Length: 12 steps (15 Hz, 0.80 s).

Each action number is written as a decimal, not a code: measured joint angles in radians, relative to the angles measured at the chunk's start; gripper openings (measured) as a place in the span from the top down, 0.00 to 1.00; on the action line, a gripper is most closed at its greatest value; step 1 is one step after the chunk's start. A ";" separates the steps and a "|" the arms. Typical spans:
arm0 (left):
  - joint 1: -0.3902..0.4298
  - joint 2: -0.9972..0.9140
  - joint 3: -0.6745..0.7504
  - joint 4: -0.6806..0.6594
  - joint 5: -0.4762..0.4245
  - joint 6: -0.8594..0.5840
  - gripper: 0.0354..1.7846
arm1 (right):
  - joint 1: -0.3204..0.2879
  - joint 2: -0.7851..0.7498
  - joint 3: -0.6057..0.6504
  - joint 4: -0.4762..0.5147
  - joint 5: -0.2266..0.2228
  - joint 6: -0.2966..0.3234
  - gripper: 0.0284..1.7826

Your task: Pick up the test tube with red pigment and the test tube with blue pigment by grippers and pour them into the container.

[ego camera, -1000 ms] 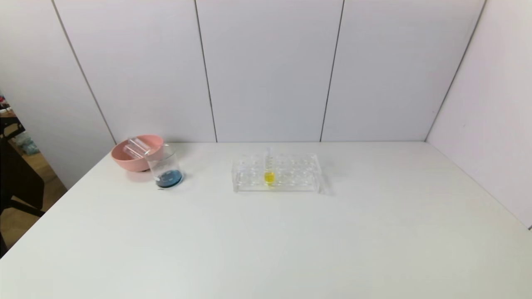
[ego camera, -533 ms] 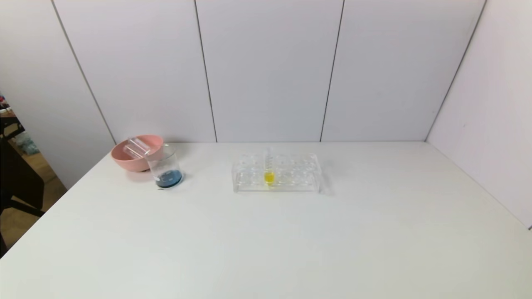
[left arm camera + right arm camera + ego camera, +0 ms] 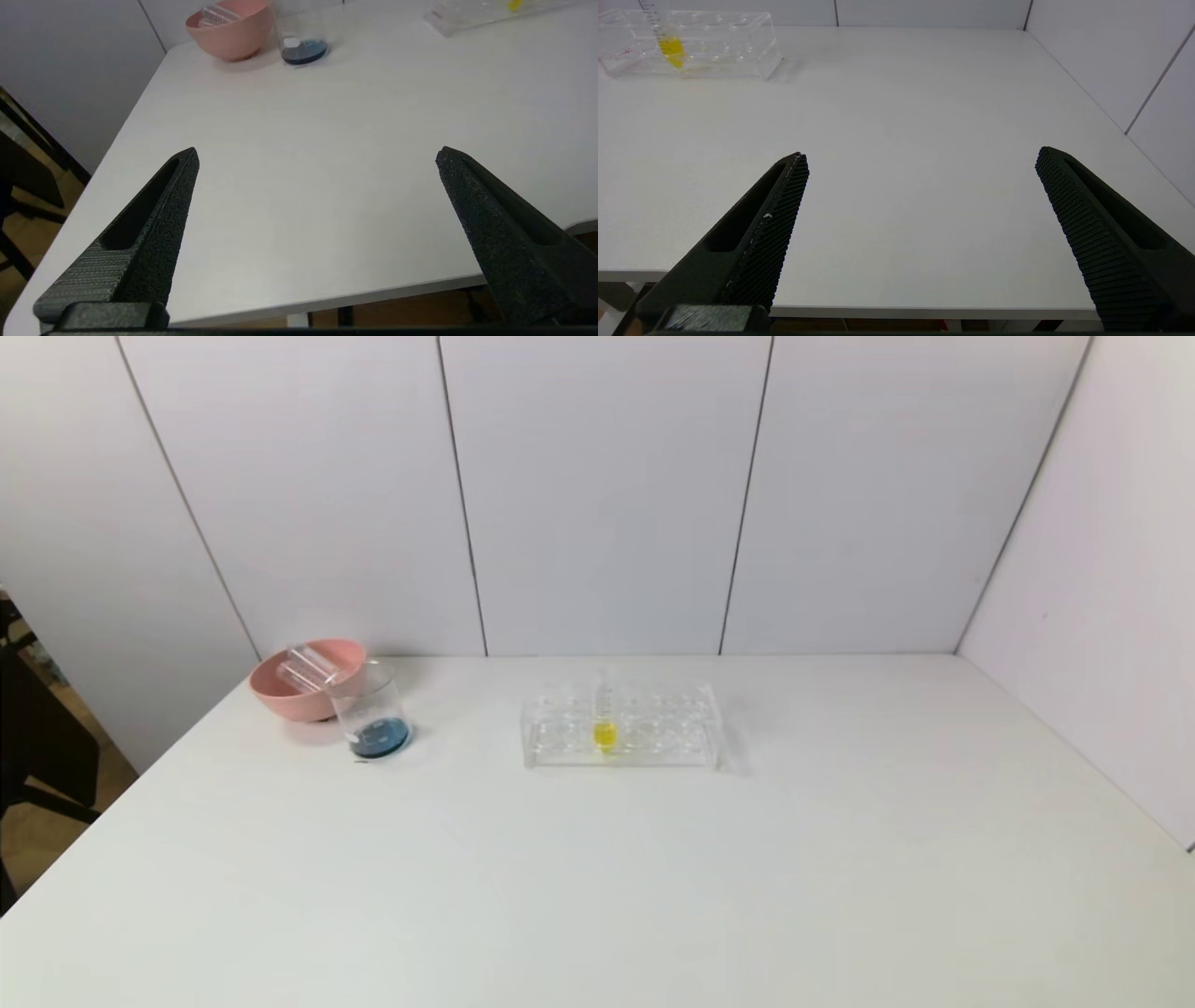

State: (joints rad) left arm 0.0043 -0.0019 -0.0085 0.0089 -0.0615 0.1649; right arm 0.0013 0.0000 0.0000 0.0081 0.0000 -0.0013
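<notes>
Pouring looks done: keep left hand [image 3: 317, 154] and right hand [image 3: 922, 156] wide, empty, left still lowering at desk [image 3: 653, 877] edge, right parked there, clear of beaker [image 3: 373, 719].

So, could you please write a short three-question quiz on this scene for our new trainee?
1. True or false: both grippers are open and hold nothing.
2. What colour is the liquid in the tube left in the rack? A) red B) yellow C) blue
3. What lies in the pink bowl?

Key:
1. True: left gripper, right gripper, both by the table's near edge.
2. B, the yellow tube.
3. Empty tubes; the beaker beside it holds dark blue liquid.
</notes>
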 joint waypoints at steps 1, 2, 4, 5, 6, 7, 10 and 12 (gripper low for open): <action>0.000 0.000 0.003 0.007 0.010 -0.024 0.01 | 0.000 0.000 0.000 0.000 0.000 0.000 0.00; 0.000 0.000 0.005 0.008 0.019 -0.049 0.01 | 0.000 0.000 0.000 0.000 0.000 0.000 0.00; 0.000 0.000 0.007 0.003 0.040 -0.115 0.01 | 0.000 0.000 0.000 0.000 0.000 0.000 0.00; 0.000 0.000 0.008 0.000 0.044 -0.120 0.01 | 0.000 0.000 0.000 0.000 0.000 0.000 0.00; 0.000 0.000 0.008 0.001 0.046 -0.124 0.01 | 0.000 0.000 0.000 0.000 0.000 0.000 0.00; 0.000 0.000 0.008 0.004 0.049 -0.130 0.01 | 0.000 0.000 0.000 0.000 0.000 0.000 0.00; 0.000 0.000 0.009 0.005 0.049 -0.132 0.01 | 0.000 0.000 0.000 0.000 0.000 0.000 0.00; 0.000 0.000 0.009 0.005 0.049 -0.131 0.01 | 0.000 0.000 0.000 0.000 0.000 0.000 0.00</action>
State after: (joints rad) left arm 0.0043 -0.0017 0.0000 0.0138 -0.0130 0.0336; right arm 0.0013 0.0000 0.0000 0.0081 0.0000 -0.0013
